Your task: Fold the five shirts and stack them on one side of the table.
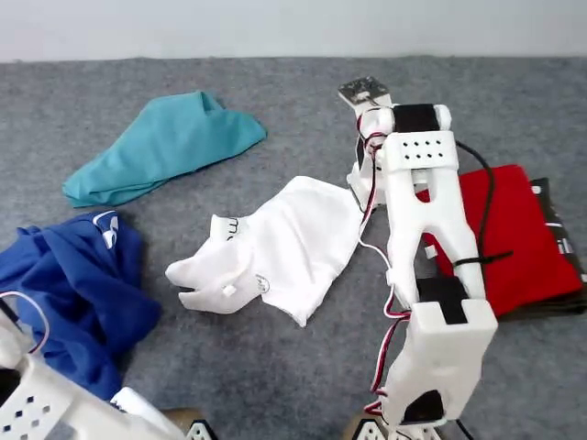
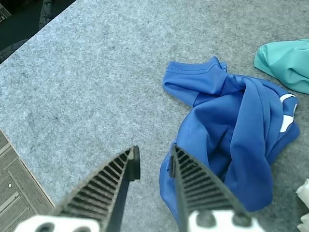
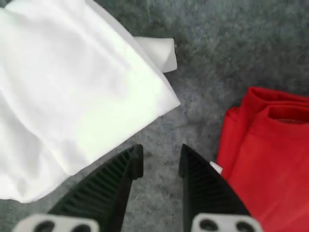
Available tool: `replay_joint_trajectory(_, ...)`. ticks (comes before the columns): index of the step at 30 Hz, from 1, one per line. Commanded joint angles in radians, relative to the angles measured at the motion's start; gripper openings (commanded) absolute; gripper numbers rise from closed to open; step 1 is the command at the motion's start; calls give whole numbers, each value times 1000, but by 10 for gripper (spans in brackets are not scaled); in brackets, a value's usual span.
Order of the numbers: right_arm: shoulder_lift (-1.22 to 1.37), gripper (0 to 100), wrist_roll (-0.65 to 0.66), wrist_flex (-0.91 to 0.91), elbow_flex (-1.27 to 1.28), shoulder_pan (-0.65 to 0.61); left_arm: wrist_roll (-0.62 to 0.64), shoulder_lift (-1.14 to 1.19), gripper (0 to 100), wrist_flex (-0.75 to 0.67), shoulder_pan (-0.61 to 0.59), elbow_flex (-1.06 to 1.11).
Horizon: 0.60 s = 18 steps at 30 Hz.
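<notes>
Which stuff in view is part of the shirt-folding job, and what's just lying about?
Job: teal shirt, blue shirt, white shirt, folded red shirt, dark folded piece under it, likely a shirt.
Not the job: grey table cover, floor past its edge.

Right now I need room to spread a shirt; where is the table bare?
Bare: the far strip between the teal shirt and the right arm, and the near patch by the white shirt. Crowded: blue shirt at left, red shirt by the arm.
</notes>
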Motion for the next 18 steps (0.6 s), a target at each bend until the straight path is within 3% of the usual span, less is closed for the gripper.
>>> replay_joint_trajectory(1,-61,136,-11,39,-40,-1,3,-11,114,-9,-3,-1)
replay_joint_trajectory(18,143,136,-18,-150,-44,-117,3,-11,114,-9,-3,10)
